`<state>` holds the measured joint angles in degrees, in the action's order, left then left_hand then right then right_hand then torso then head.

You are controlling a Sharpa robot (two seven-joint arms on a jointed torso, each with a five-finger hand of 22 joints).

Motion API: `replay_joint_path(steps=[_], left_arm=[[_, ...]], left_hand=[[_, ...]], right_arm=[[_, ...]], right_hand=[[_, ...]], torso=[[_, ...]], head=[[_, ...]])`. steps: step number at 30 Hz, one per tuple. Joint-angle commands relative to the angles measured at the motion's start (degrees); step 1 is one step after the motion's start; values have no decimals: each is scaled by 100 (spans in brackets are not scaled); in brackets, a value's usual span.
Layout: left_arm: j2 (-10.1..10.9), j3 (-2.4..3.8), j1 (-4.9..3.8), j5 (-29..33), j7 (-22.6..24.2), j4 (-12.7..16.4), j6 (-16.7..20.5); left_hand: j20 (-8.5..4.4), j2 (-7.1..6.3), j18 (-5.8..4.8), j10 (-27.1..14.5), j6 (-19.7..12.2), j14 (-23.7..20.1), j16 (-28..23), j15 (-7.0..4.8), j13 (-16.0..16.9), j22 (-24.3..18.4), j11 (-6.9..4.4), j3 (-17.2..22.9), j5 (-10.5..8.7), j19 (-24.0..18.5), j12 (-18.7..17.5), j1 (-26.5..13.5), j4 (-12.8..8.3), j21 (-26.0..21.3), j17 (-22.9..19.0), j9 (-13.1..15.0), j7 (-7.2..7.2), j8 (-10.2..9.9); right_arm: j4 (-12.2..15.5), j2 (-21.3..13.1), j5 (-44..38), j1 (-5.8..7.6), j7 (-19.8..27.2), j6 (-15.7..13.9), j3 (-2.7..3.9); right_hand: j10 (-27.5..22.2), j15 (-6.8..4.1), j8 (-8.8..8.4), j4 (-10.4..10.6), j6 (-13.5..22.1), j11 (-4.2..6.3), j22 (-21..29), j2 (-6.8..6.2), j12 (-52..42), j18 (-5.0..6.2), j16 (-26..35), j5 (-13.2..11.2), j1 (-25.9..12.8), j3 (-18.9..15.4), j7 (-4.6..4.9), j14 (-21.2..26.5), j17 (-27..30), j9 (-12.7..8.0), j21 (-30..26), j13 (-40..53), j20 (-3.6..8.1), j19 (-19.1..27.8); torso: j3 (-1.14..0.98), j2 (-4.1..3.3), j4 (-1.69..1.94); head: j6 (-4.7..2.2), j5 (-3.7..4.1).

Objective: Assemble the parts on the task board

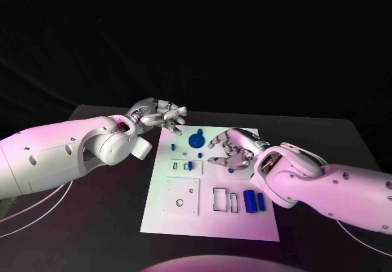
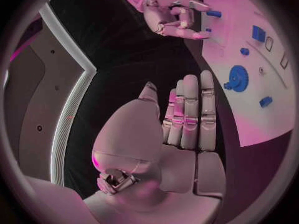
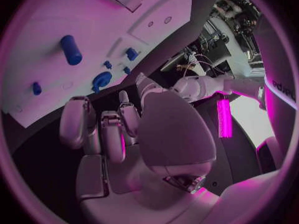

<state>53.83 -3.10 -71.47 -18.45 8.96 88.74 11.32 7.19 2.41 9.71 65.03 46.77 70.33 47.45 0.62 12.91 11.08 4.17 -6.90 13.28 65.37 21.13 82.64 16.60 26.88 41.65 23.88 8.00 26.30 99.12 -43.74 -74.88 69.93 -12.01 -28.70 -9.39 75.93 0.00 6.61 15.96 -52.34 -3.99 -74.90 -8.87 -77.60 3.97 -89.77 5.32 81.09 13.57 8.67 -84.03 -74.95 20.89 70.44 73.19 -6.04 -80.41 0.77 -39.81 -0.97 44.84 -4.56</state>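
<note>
1. Hovering over the task board [image 1: 208,226], the right hand [image 1: 231,150] is spread and holds nothing; a blue gear [image 1: 197,139] lies just beside its fingertips.
2. The left hand [image 1: 157,118] is released, fingers apart, at the board's far corner.
3. Two blue cylinders [image 1: 254,202] lie near the right wrist.

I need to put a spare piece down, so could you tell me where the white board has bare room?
The board's near edge, below the two blue cylinders, is bare. Around the blue gear, under the right hand, it is crowded.
</note>
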Motion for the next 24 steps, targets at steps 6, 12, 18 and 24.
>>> replay_joint_path(steps=[6, 12, 18, 24], left_arm=[[-143, -2, -13, -1724, -2410, -93, -1017], [-404, -19, -90, -2507, -3337, -203, -1727], [-673, -119, -217, -2901, -3861, -316, -1965], [-868, -187, -276, -2979, -4174, -370, -1897]], left_hand=[[-320, 248, 65, 703, 466, 1457, 2784, -325, 362, 755, -325, -269, 67, 478, 607, -91, 28, 1140, 2853, -72, -295, 61], [-485, 450, -255, 1019, 567, 1903, 4037, -460, 1367, 3508, -487, -709, 152, 1016, 1819, -342, 13, 3409, 4482, -87, -412, 23], [-469, 630, -343, 1189, 484, 1967, 4255, -452, 2781, 4335, -468, -1252, 2, 1041, 3069, -551, 15, 4048, 4835, -82, -389, -48], [-450, 743, -448, 873, 523, 1967, 4255, -421, 2814, 5052, -442, -1480, 134, 1220, 3003, -308, 7, 4525, 4835, -92, -361, -165]], right_arm=[[371, -703, 1387, 371, 666, 349, 14], [327, -1053, 1497, 567, 631, 464, 47], [118, -1148, 1529, 659, 578, 418, 62], [-61, -1155, 1527, 695, 535, 288, 72]], right_hand=[[-21, -18, 45, 2, -66, 10, -298, 25, -7, 71, 29, 58, 49, 93, -12, -564, -1390, 18, -6, -4, 13, 6], [-18, -22, 54, 9, -57, 12, -298, -1, -11, 71, 27, 94, 36, 117, -13, -565, -1393, 20, -11, -3, 17, 3], [-22, -23, 57, 18, -51, 12, -295, -24, -7, 72, 33, 100, 16, 118, -13, -562, -1382, 21, -18, -11, 19, 4], [25, -29, 82, 33, -36, 19, -318, -70, -41, 63, 28, 244, -26, 181, -19, -566, -1394, 25, 9, 22, 27, -24]], torso=[[-51, 117, -50], [-87, 166, -29], [-103, 188, -45], [-101, 174, -21]], head=[[70, -51], [122, -69], [119, -76], [157, -70]])
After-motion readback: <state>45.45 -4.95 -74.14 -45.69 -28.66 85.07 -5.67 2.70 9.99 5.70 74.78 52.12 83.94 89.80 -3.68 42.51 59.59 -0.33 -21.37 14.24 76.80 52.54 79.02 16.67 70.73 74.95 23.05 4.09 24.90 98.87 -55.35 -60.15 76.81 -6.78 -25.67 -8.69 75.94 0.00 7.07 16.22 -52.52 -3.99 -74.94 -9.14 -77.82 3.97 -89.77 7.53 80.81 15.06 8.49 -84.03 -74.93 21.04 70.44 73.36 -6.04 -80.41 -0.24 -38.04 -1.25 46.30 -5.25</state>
